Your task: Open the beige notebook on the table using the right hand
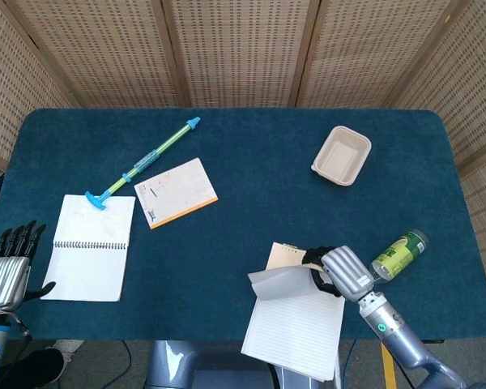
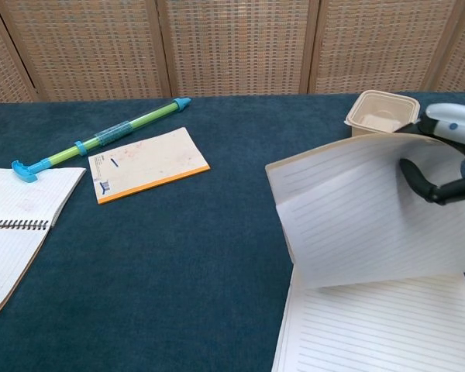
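Observation:
The beige notebook (image 1: 296, 324) lies at the table's near edge, right of centre, with a lined page showing. Its cover (image 1: 280, 283) stands lifted and curled over toward the back. In the chest view the cover's lined underside (image 2: 364, 209) fills the right side above the flat page (image 2: 372, 333). My right hand (image 1: 338, 272) grips the cover's right edge, dark fingers (image 2: 418, 177) curled over it. My left hand (image 1: 8, 271) hangs off the table's left edge, fingers straight and apart, holding nothing.
A green bottle (image 1: 398, 254) lies just right of my right hand. A beige tray (image 1: 341, 155) sits further back. On the left are an orange-edged notepad (image 1: 176, 192), a blue-green stick (image 1: 143, 162) and an open white spiral notebook (image 1: 91, 247).

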`<state>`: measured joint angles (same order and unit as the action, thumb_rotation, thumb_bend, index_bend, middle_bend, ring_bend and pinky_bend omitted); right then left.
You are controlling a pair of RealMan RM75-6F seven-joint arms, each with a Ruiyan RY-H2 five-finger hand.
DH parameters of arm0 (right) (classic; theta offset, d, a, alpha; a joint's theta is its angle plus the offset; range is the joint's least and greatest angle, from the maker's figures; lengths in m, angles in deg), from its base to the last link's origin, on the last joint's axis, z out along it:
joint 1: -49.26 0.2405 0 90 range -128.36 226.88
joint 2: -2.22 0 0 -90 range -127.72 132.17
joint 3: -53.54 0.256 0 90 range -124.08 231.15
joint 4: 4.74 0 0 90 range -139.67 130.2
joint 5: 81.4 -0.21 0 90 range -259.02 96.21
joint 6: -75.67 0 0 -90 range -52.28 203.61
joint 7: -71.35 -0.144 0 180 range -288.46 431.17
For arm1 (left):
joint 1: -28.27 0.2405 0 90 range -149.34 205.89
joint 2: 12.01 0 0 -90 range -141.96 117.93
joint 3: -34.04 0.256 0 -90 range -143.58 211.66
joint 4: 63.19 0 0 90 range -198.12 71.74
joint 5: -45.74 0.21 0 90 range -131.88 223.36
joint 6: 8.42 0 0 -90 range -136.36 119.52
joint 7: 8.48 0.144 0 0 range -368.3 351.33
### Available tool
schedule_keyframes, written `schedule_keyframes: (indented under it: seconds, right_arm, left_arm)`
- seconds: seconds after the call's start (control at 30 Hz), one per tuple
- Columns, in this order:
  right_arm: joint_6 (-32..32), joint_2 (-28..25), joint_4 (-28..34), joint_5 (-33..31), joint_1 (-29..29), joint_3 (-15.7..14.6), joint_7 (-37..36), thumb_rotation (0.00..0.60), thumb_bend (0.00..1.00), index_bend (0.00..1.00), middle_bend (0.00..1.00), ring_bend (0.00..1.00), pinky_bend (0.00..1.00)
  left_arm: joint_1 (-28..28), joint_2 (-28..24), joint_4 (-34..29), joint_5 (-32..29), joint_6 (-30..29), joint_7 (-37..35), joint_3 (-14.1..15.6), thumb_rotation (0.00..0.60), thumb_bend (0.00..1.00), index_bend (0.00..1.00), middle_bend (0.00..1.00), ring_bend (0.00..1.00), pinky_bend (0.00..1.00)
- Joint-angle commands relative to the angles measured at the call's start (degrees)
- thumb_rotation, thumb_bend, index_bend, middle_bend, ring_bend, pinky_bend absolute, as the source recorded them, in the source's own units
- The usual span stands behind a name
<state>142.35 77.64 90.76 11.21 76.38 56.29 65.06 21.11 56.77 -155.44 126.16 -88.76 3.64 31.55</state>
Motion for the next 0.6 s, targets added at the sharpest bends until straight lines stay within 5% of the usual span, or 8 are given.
schedule_keyframes:
  seconds: [0.03, 0.33, 0.6]
  right_arm:
    - [-2.1, 0.6, 0.6, -2.5, 1.7, 2.1, 2.0, 0.6, 0.87, 0.68, 0.58, 0.54, 0.66]
    - [-12.6, 5.2, -2.5, -17.4, 11.3, 12.1, 12.0, 0.6, 0.86, 0.68, 0.58, 0.54, 0.66]
    - [-16.0, 8.8, -6.9, -26.0, 16.8, 16.0, 16.0, 0.6, 0.86, 0.68, 0.58, 0.54, 0.66]
  left_arm:
    - [-0.1, 0.2, 0.3, -0.2, 0.3, 0.0, -0.1, 0.6, 0.0, 0.0, 0.0, 0.0, 0.0]
    - [-0.9, 0.7, 2.3, -2.7, 2.7, -1.4, -0.7, 0.6, 0.0, 0.0, 0.0, 0.0, 0.0]
    - [-1.3, 0.8, 2.8, -3.5, 3.5, -1.7, -0.9, 0.6, 0.0, 0.0, 0.0, 0.0, 0.0]
